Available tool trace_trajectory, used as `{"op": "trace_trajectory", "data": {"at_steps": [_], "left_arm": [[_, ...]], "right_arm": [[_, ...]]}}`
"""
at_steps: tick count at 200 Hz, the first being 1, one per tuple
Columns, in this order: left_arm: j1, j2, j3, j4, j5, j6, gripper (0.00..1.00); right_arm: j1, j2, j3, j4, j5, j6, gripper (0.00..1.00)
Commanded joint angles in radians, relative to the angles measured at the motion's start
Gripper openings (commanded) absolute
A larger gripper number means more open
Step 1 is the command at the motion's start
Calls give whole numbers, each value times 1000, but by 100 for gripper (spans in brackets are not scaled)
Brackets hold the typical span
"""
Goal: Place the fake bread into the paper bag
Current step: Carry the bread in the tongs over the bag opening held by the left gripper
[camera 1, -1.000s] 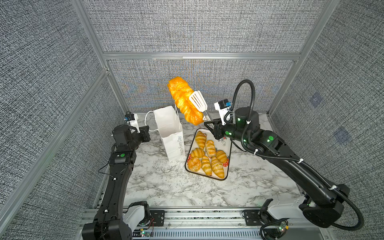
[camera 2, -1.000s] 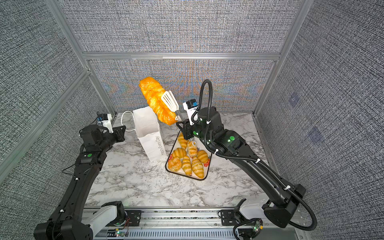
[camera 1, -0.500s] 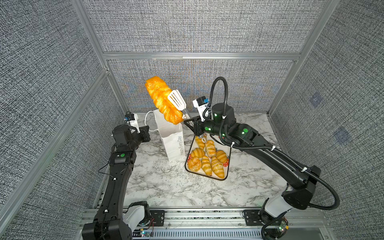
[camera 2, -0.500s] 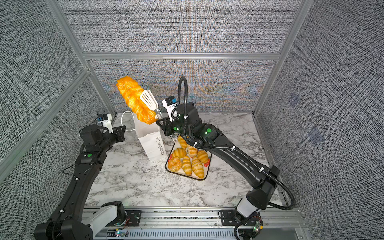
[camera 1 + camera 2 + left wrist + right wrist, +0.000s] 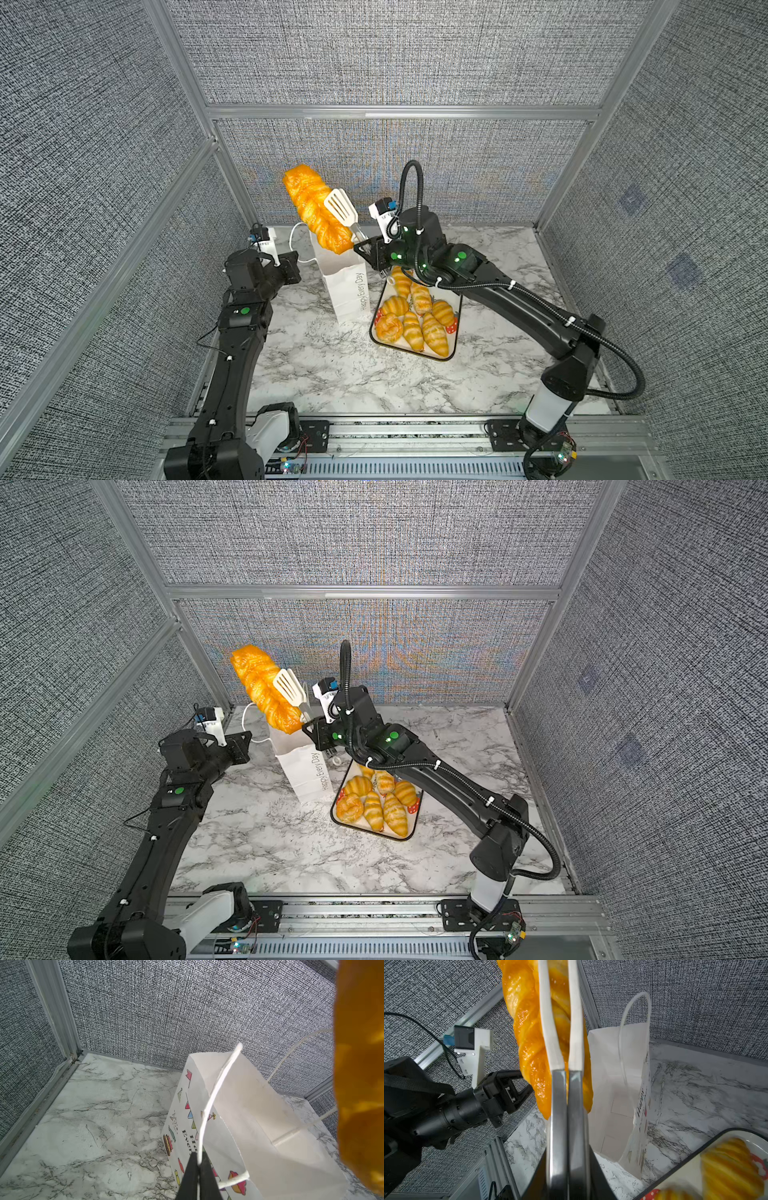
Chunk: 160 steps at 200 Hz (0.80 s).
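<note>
A long braided loaf (image 5: 311,210) (image 5: 258,688) of the fake bread hangs tilted above the open mouth of the white paper bag (image 5: 345,286) (image 5: 304,766). White-tipped metal tongs (image 5: 341,206) (image 5: 560,1093) clamp it, and my right gripper (image 5: 368,249) (image 5: 568,1159) is shut on the tongs' handles. The loaf's lower end (image 5: 544,1101) sits just over the bag's rim (image 5: 612,1039). My left gripper (image 5: 293,266) (image 5: 198,1164) is shut on the bag's cord handle (image 5: 214,1093) and holds that side out. Several croissants and rolls (image 5: 415,320) lie on the tray.
The strawberry-printed tray (image 5: 415,356) (image 5: 374,834) sits right beside the bag, under my right forearm. Grey panel walls close the marble table on three sides. The bag stands near the back wall.
My right arm has carried the tongs and loaf leftward, from above the tray to above the bag's mouth. The left gripper has kept its hold on the handle.
</note>
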Motion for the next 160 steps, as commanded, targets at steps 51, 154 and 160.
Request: {"op": "trace_trajectory", "data": {"at_steps": [51, 154, 160], "left_arm": [[2, -5, -5, 27, 10, 0, 7], [1, -6, -6, 24, 4, 1, 7], [1, -6, -6, 23, 6, 1, 7]], "right_arm": [[-9, 18, -24, 35, 27, -1, 18], [-26, -22, -151, 65, 34, 28, 18], [-26, -23, -156, 66, 34, 29, 18]]}}
